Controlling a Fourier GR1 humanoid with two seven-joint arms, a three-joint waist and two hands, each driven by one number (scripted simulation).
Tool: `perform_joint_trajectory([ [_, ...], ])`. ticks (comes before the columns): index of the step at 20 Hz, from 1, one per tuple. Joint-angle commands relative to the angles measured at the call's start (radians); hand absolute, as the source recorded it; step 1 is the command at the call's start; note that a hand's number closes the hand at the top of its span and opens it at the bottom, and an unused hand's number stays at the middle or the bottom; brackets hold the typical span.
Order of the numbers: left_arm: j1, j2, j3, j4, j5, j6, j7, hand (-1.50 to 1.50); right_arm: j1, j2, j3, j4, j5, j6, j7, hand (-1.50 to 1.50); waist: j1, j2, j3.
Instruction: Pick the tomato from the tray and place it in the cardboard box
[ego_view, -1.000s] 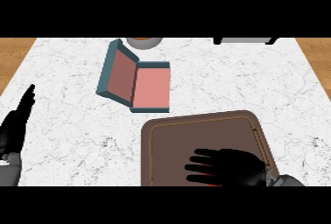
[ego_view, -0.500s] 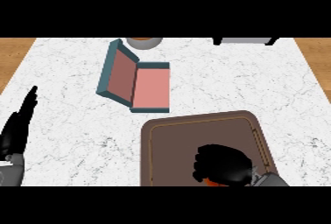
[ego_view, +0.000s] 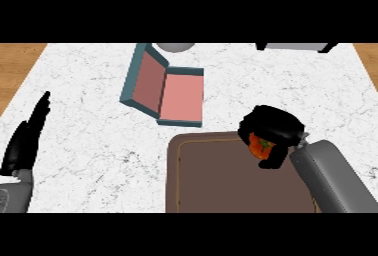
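Currently, tomato (ego_view: 260, 144) within curled right robot hand (ego_view: 272, 125) over tray (ego_view: 221, 180); left robot hand (ego_view: 26, 140) flat.

Right of centre: tomato (ego_view: 260, 143) mostly hidden by curled right hand (ego_view: 272, 125); only a red-orange patch shows. Lower edge cuts tray (ego_view: 221, 180); top edge cuts grey round object (ego_view: 175, 47).

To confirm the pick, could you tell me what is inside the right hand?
A red-orange tomato shows between the curled fingers of the right hand, over the far edge of the tray. Most of it is covered by the hand.
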Motion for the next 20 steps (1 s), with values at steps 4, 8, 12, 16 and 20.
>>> perform_joint_trajectory([
  [4,-0.036,-0.019,-0.03,-0.001,-0.022,0.006,0.005,0.0,-0.325,-0.047,-0.241,0.351,-0.061,-0.065,0.018,1.5,0.037,0.013,0.004],
  [8,-0.03,-0.012,-0.02,0.008,-0.017,-0.002,0.018,0.0,-0.446,-0.083,-0.318,0.504,-0.103,-0.133,-0.071,1.5,0.024,0.007,0.004],
  [12,-0.025,-0.012,-0.016,0.004,-0.022,0.008,0.0,0.0,-0.511,-0.075,-0.398,0.545,-0.192,-0.223,-0.218,1.5,0.026,0.007,0.005],
  [16,-0.009,-0.011,-0.007,0.006,-0.012,-0.004,0.01,0.0,-0.623,-0.026,-0.417,0.666,-0.227,-0.187,-0.286,1.5,0.004,-0.004,0.002],
  [20,0.009,-0.007,0.002,0.01,-0.003,-0.015,-0.025,0.0,-0.745,0.048,-0.389,0.769,-0.205,-0.131,-0.249,1.5,0.01,-0.004,0.001],
])
